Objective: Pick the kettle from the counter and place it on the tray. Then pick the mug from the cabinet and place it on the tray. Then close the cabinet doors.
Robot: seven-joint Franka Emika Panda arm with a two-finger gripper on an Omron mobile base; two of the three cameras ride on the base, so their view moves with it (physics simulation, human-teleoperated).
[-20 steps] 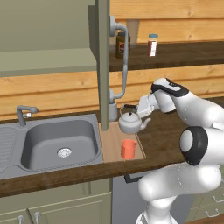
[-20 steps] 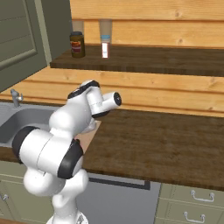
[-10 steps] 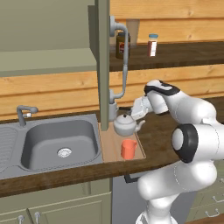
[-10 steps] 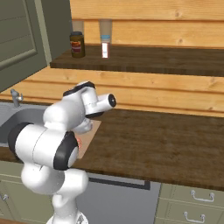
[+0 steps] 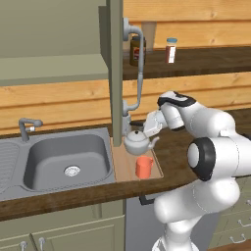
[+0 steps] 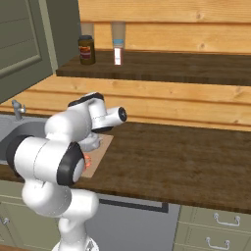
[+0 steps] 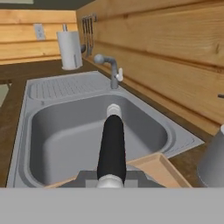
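Observation:
The silvery kettle (image 5: 136, 143) is low over the back of the tan tray (image 5: 125, 170); I cannot tell whether it rests on it. My gripper (image 5: 149, 128) is shut on its dark arched handle (image 7: 111, 144), which rises straight ahead in the hand view. The orange-red mug (image 5: 143, 167) stands upright on the tray's front part, right of the sink, and peeks out beside my arm (image 6: 87, 159). The cabinet (image 5: 54, 68) is open. One door (image 5: 116, 73) stands edge-on above the kettle, with its silver bar handle (image 5: 139, 63) facing me.
The grey sink (image 5: 68, 157) with its faucet (image 5: 27, 127) lies left of the tray in the dark counter (image 6: 171, 162). A dark jar (image 5: 137, 51) and a small bottle (image 5: 170, 49) stand on a high shelf. A paper towel roll (image 7: 70, 48) is beyond the sink.
My hand has moved left and down with the kettle, bringing it from the tray's right side to the middle of its back part. The mug and the door have not moved.

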